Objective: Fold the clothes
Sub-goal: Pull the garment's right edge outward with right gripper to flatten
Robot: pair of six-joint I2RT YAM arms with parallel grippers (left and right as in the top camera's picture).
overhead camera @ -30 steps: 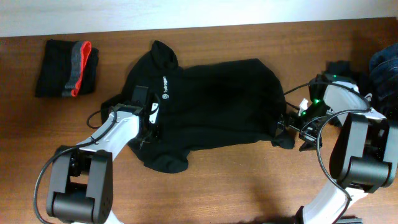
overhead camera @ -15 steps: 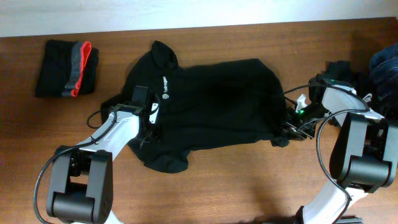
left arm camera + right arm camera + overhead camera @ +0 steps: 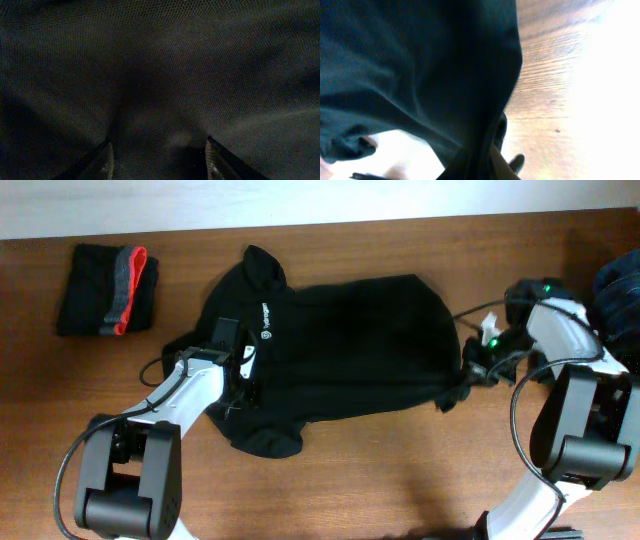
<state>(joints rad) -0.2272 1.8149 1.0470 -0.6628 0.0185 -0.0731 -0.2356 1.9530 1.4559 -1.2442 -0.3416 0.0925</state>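
A large black short-sleeved shirt (image 3: 350,340) lies spread on the wooden table, its small white logo (image 3: 266,320) at the left. My left gripper (image 3: 243,385) rests on the shirt's left part just below the logo. In the left wrist view its fingers (image 3: 107,157) stand apart, open, with black fabric (image 3: 160,75) filling the frame. My right gripper (image 3: 468,372) is at the shirt's right edge, shut on a bunch of the fabric (image 3: 420,60). The cloth hangs pinched between its jaws (image 3: 492,155), slightly lifted off the wood.
A folded black, grey and red garment (image 3: 110,290) lies at the far left. Dark blue clothes (image 3: 620,290) and a black item (image 3: 548,288) are piled at the right edge. The table's back edge meets a white wall (image 3: 300,200).
My right gripper has closed on the shirt's right corner and moved away from the table's front edge, pulling that corner with it. The left arm has stayed put.
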